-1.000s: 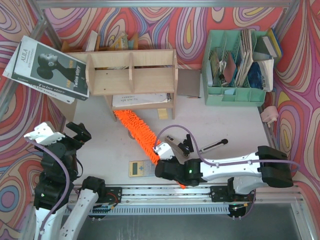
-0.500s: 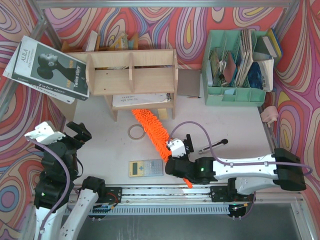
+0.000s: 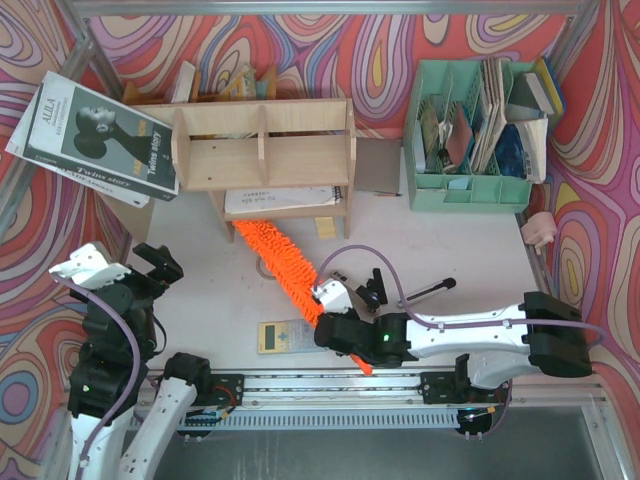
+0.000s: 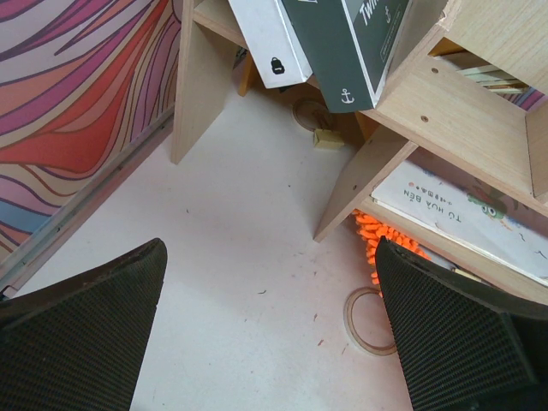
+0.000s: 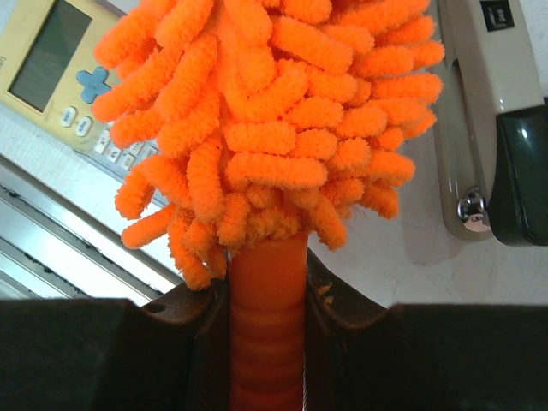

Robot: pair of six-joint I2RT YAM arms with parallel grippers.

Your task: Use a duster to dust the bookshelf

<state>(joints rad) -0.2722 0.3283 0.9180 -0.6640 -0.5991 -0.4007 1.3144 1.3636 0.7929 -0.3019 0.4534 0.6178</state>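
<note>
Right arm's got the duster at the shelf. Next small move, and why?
Probably sweep the head rightward along the lower board of the bookshelf. The right gripper is shut on the handle of the duster, and the fluffy tip sits at the shelf's low left leg, with the board's front edge stretching to its right.

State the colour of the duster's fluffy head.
The duster is bright orange, clearest in the right wrist view.

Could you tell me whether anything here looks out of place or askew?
Yes: the large dark book lies askew across the left end of the bookshelf, overhanging its edge instead of standing in a compartment.
</note>
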